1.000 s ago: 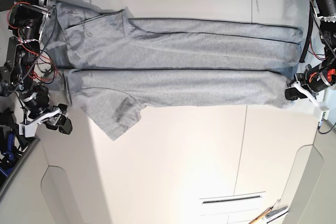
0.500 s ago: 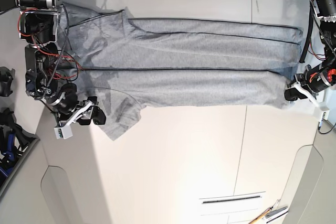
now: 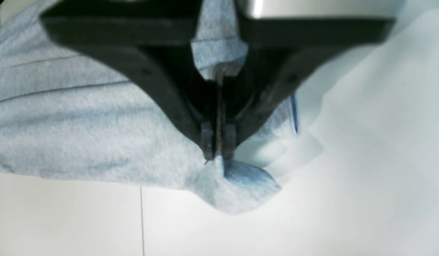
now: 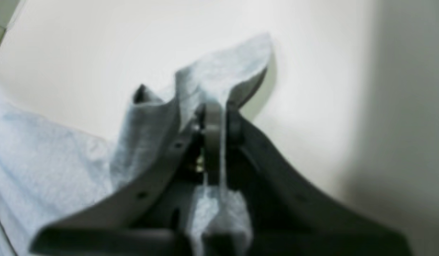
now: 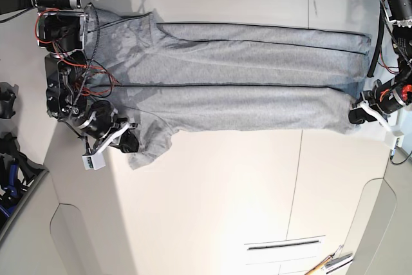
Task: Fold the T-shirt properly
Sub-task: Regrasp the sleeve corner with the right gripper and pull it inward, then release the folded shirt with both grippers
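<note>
Both arms are black, with exposed red wiring bundles and silver cylindrical joint housings. Each pincer, right [image 5: 129,144] and left [image 5: 356,115], has black curved fingers [image 3: 169,92] with small screw holes; white brackets sit behind the fingers.

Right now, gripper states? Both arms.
Left gripper: closed, pinching a corner of the T-shirt.
Right gripper: closed, holding a bunched fold of the T-shirt.

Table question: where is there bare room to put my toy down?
The big free patch is the white table below the T-shirt, down to the slot and the tools. A thin bare strip runs above the shirt. The shirt's ends are crowded: right end effector and left end effector grip them.
</note>
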`<state>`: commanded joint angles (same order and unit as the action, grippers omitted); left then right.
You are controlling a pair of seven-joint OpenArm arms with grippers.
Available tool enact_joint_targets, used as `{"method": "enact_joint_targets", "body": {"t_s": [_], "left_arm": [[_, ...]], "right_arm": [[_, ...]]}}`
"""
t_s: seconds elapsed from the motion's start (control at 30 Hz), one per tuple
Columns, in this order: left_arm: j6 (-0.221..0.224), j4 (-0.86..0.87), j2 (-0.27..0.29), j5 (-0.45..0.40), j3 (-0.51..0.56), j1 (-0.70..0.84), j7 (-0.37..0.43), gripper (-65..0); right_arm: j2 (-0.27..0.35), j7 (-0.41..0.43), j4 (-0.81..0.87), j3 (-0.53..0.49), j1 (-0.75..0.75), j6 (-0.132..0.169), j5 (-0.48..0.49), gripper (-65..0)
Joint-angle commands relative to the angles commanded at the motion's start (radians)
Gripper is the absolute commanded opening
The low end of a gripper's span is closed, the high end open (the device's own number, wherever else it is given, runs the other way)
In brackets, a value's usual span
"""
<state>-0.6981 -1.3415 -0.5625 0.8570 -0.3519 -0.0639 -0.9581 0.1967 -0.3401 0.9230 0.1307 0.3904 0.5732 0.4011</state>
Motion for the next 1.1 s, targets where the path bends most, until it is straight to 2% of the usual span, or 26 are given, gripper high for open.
{"method": "enact_joint_targets", "body": {"t_s": [0.13,0.2,0.33,0.5,0.7,0.83,1.1], "left_arm": [[0.000,0.000,-0.002,0.021,0.000,0.000,0.000,-65.0],[0.000,-0.002,-0.005,0.040,-0.004,0.000,-0.008,-65.0],[0.000,-0.003,-0.024,0.068,-0.004,0.000,-0.047,-65.0],[0.000,-0.014,-0.042,0.119,-0.031,0.004,-0.106,-65.0],[0.000,-0.015,-0.042,0.257,-0.129,0.053,-0.243,-65.0],[0.000,-0.015,-0.042,0.290,-0.186,0.104,-0.257,-65.0],[0.000,-0.015,-0.042,0.298,-0.189,0.163,-0.259,-65.0]], "right_arm": [[0.000,-0.012,0.030,0.000,0.000,0.004,0.000,-65.0],[0.000,-0.053,0.079,0.000,-0.006,0.004,0.003,-65.0],[0.009,-0.159,0.288,0.003,-0.072,0.003,0.037,-65.0],[0.047,-0.221,0.544,0.005,-0.206,0.003,0.047,-65.0],[0.100,-0.241,0.712,0.025,-0.357,0.003,0.112,-65.0],[0.108,-0.245,0.810,0.063,-0.452,0.003,0.115,-65.0],[0.107,-0.244,0.902,0.108,-0.621,0.003,0.126,-65.0]]}}
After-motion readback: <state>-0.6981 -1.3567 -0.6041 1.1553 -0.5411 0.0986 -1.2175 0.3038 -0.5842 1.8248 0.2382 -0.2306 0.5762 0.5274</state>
